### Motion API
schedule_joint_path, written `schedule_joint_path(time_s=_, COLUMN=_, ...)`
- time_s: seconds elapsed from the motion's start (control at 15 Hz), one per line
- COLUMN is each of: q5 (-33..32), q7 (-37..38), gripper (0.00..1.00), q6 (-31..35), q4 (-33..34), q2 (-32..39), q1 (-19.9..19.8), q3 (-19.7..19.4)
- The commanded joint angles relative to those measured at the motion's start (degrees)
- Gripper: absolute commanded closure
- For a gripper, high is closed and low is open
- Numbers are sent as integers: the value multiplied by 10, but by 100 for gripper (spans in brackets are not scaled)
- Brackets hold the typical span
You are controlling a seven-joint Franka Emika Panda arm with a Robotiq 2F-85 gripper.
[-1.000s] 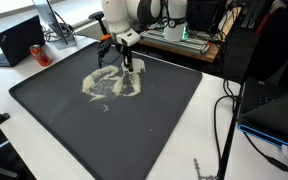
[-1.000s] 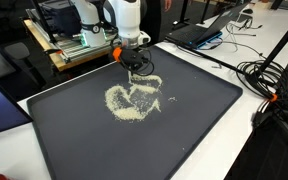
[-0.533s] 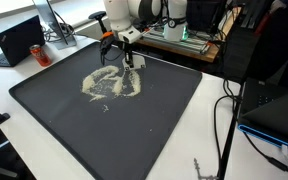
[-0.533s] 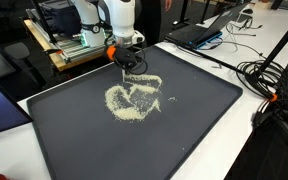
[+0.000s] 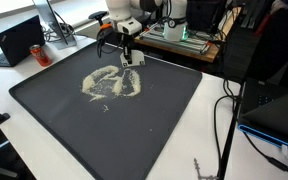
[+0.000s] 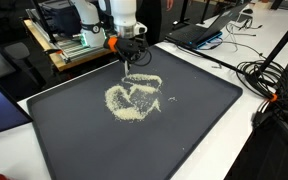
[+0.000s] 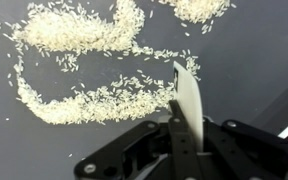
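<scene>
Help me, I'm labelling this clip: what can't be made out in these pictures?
Wrist view: where the hand grips the white scraper is hidden by the hand's own dark frame.
Wrist view: the rice is cut off by the top edge.
Both exterior views: the scraper is too small to read; single grains blur into a pale patch.

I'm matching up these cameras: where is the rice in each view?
Exterior view: rice left of centre on the black tray.
Exterior view: rice near centre, just below the pincer.
Wrist view: rice across the upper left.
Shared landmark: the white blade in the pincer.
</scene>
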Motion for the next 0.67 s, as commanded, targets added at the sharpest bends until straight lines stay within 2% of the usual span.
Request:
schedule_joint_path(time_s=0.0, q5=-13, q7=48, gripper=99, q6=-55, q4=4, q2=-51, q1=29, q3=-5)
schedule_joint_path(time_s=0.13, q5=-35, q7=94, gripper=99, q6=-91, q4=16, q2=-61, q1=51, q3=-3)
schedule_joint_path(time_s=0.4, q5=-119, q7=228, gripper=99, q6=-168, q4=56, q2=-67, q1=98, q3=8)
schedule_joint_path(time_s=0.6, q5=-147, q7=289, gripper=99, q6=-214, q4=95, q2=-55, q1=127, q3=25)
